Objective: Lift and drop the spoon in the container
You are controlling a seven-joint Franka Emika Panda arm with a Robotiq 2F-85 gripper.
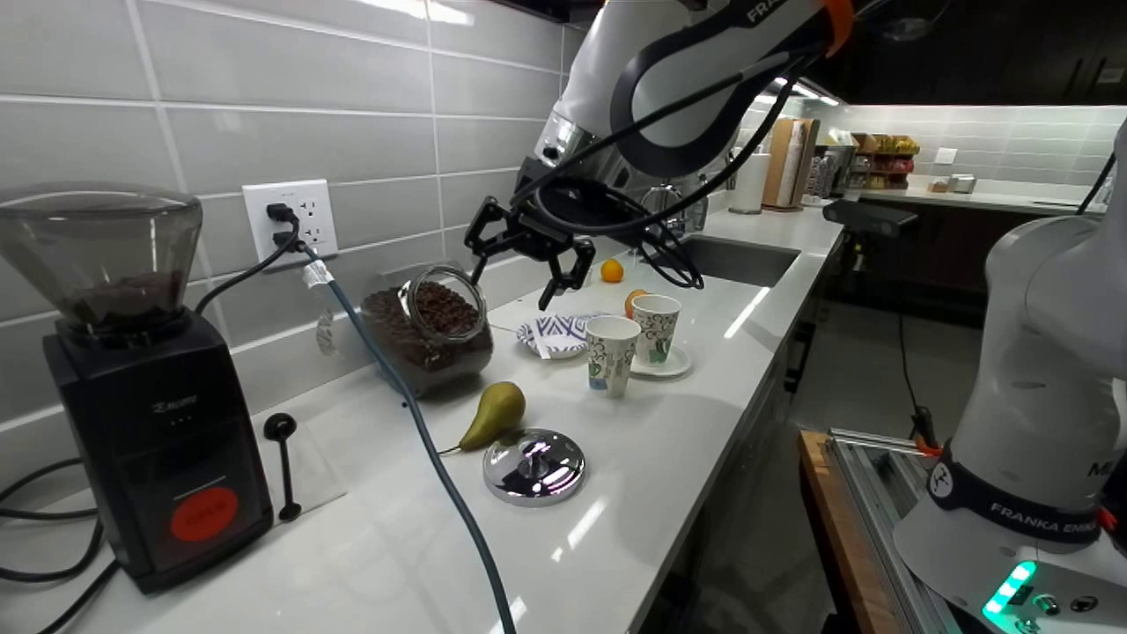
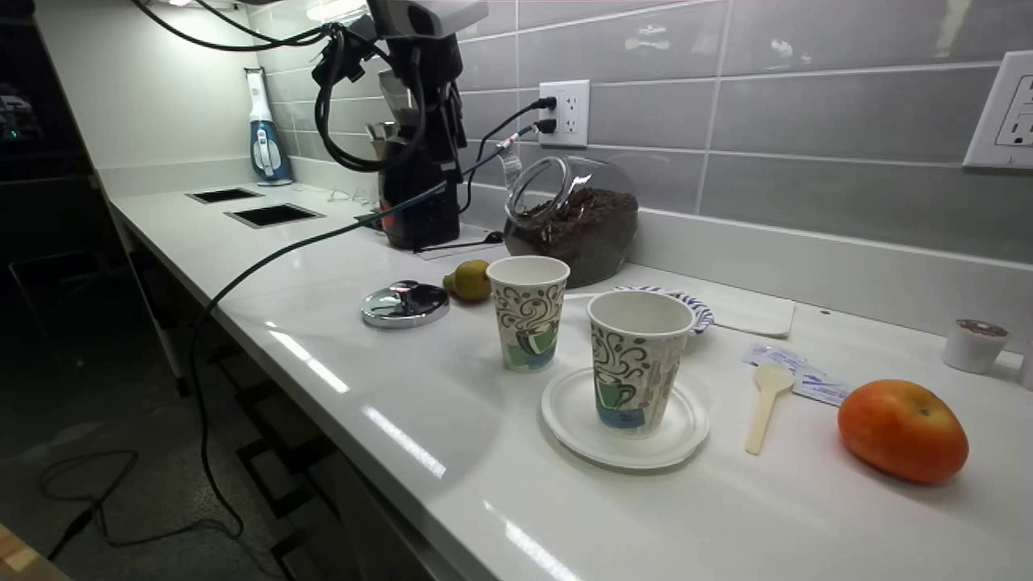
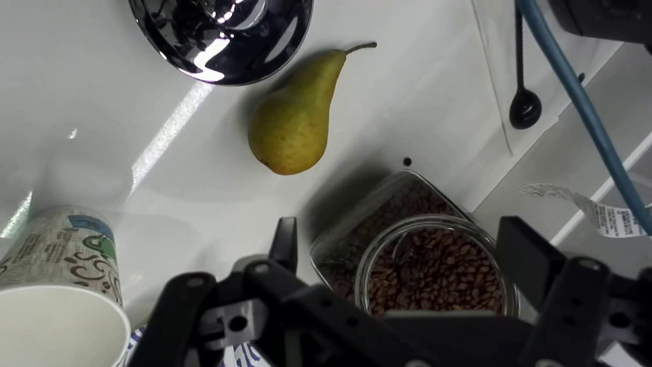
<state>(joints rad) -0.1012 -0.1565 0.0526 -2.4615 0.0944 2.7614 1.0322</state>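
Note:
A black long-handled scoop spoon (image 1: 285, 471) lies on the counter beside the coffee grinder; it also shows in the wrist view (image 3: 525, 108). A pale wooden spoon (image 2: 765, 406) lies on the counter in an exterior view, between a plate and a red-orange fruit. A tilted glass jar (image 1: 414, 352) of coffee beans stands by the wall with its round mouth open; it also shows in the wrist view (image 3: 397, 196). My gripper (image 1: 513, 283) is open and empty above the counter, near the jar's mouth. In the wrist view the jar shows between and beyond the fingers (image 3: 405, 244).
A coffee grinder (image 1: 154, 423), a pear (image 1: 497, 414), a chrome lid (image 1: 534, 467) and paper cups (image 1: 610, 352) (image 2: 637, 363) stand around. One cup is on a white plate (image 2: 565, 432). A patterned bowl (image 1: 559, 336) sits behind the cups. A blue-grey cable (image 1: 414, 423) crosses the counter.

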